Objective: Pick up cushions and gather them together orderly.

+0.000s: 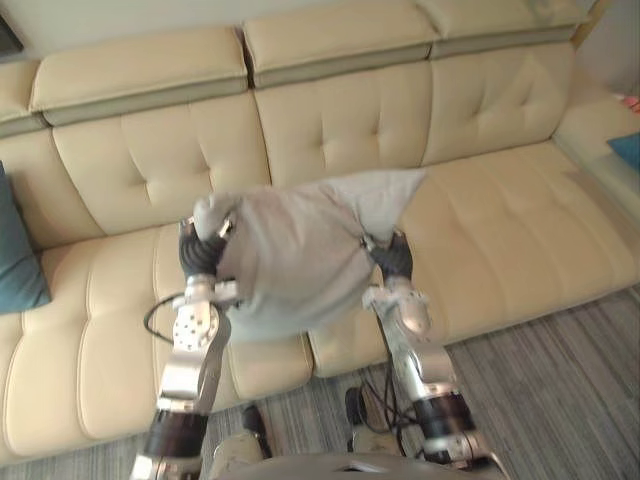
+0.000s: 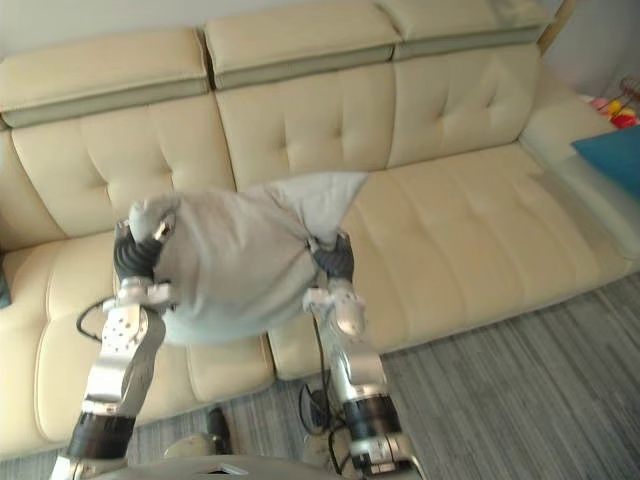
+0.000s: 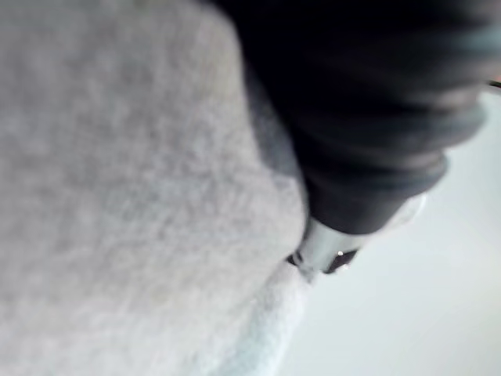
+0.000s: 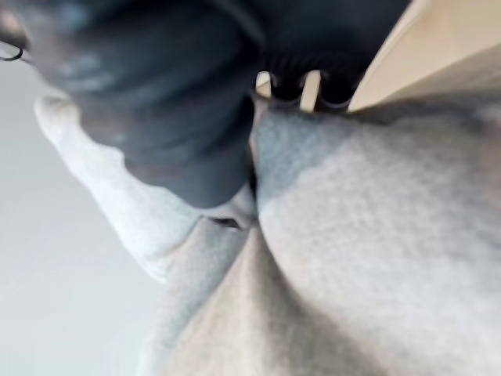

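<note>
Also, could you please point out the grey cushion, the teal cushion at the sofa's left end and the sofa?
grey cushion (image 1: 290, 268): left eye view, middle of its face.
teal cushion (image 1: 18, 258): left eye view, its visible side.
sofa (image 1: 515, 228): left eye view, bare right seat.

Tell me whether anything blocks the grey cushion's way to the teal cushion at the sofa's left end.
Nothing visible does. The grey cushion hangs between left hand and right hand; bare cream leather sofa seat leads to the teal cushion.

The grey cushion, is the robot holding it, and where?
Yes. The grey cushion is held between both hands: the left hand grips its bunched top left corner, the right hand is at its right edge.
</note>
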{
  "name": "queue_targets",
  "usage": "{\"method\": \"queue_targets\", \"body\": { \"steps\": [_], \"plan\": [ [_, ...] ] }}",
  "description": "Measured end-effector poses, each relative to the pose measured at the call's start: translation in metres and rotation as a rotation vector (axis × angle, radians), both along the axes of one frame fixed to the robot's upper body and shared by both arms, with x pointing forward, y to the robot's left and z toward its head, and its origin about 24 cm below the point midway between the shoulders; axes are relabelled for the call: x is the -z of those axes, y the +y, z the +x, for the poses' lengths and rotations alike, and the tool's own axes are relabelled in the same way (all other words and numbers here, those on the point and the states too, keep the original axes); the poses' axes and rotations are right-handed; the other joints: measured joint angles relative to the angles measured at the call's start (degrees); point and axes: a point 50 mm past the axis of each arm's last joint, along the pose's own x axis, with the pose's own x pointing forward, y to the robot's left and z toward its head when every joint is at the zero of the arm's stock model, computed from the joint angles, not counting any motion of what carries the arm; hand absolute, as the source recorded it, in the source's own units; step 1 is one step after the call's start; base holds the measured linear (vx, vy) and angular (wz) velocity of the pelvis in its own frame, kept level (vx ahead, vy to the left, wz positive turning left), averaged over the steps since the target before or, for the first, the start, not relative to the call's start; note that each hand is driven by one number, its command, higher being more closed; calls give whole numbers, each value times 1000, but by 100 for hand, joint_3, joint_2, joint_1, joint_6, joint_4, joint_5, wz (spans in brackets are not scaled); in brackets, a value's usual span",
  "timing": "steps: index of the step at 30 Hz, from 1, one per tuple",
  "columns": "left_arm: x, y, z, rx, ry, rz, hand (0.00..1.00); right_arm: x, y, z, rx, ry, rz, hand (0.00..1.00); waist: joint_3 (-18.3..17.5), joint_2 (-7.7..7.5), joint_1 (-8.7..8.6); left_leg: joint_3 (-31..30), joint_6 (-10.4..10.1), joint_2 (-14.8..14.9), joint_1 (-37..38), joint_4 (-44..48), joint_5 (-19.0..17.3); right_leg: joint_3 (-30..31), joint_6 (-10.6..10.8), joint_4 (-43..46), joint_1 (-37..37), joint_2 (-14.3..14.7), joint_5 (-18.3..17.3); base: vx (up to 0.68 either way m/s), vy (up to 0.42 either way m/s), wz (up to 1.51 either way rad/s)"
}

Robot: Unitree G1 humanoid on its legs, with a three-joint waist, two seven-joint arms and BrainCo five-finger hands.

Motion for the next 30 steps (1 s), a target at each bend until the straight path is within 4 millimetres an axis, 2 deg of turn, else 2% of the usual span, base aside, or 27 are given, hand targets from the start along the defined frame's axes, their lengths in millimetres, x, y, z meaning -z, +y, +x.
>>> {"method": "queue_targets", "body": {
  "steps": [1,2,4,5,7,8,10,11,13,14,15,17,22,23,27,30],
  "plan": [
    [-19,-3,14,-28,-64,19,100,-20,5,10,24,-67,-18,100,157,52,84,-7,17,15,-206,103,20,-12,10,71,-182,-1,32,-90,12,6],
    [-27,-4,20,-41,-90,27,100,-28,7,14,32,-94,-20,100,205,73,105,-17,25,23,-324,154,28,-26,13,120,-288,-1,35,-142,14,12],
    [-60,-6,39,-87,-182,38,100,-58,15,23,66,-195,8,100,360,132,161,-115,55,41,-836,284,127,-74,15,375,-806,0,36,-149,3,18],
    [-66,-7,42,-97,-198,40,100,-64,17,24,75,-213,17,100,392,148,180,-148,55,42,-943,309,135,-95,16,422,-907,1,35,-125,-6,21],
    [-91,-6,57,-147,-248,48,100,-86,26,28,109,-269,71,100,475,166,192,-177,57,43,-1337,313,265,-196,19,644,-1349,-19,24,-133,-17,20],
    [-97,-5,59,-160,-258,47,100,-91,28,28,116,-283,88,100,504,167,194,-189,58,37,-1410,307,296,-206,21,691,-1435,-24,16,-98,-20,15],
    [-125,-6,67,-202,-322,30,100,-117,37,28,140,-365,171,100,609,201,198,-275,51,2,-1787,259,452,-243,23,962,-1918,-56,-36,-76,-21,18],
    [-131,-6,69,-207,-334,24,100,-123,38,29,145,-383,185,100,613,201,210,-289,52,-17,-1863,205,509,-252,27,1015,-2035,-69,-49,-90,-26,26],
    [-158,-11,73,-211,-388,2,100,-148,35,30,174,-454,236,100,678,242,243,-337,-6,-70,-2131,-37,728,-343,30,1199,-2436,-128,-75,-77,-22,29],
    [-177,-14,74,-212,-436,-4,100,-167,34,29,193,-509,273,100,829,289,261,-364,-15,-76,-2276,-153,858,-372,27,1299,-2653,-145,-84,-87,-23,22],
    [-183,-14,74,-211,-449,-5,100,-173,34,29,197,-524,282,100,839,300,274,-367,-18,-76,-2356,-181,893,-374,27,1344,-2762,-148,-84,-102,-30,14],
    [-208,-18,73,-206,-508,-5,100,-194,32,28,219,-579,320,100,865,317,311,-370,-48,-76,-2710,-335,1101,-375,25,1470,-3235,-146,-78,-61,-25,7],
    [-238,-26,68,-189,-584,-11,100,-224,24,24,269,-669,353,100,979,351,332,-331,-85,-74,-3068,-723,1418,-361,21,1616,-3841,-132,-75,-7,-30,3],
    [-246,-28,67,-184,-600,-15,0,-235,20,22,287,-701,364,0,1039,383,341,-327,-95,-67,-3178,-812,1499,-370,8,1628,-3991,-122,-65,24,-26,3],
    [-251,-25,70,-179,-586,-52,0,-254,14,18,302,-764,365,0,1229,464,355,-298,-120,-67,-3345,-904,1562,-365,3,1689,-4239,-117,-69,45,-15,1],
    [-266,-26,65,-157,-627,-84,0,-276,11,11,297,-841,343,0,1467,476,359,-278,-177,-59,-3396,-890,1619,-379,-41,1842,-4327,-120,-122,38,-8,7]
  ]
}}
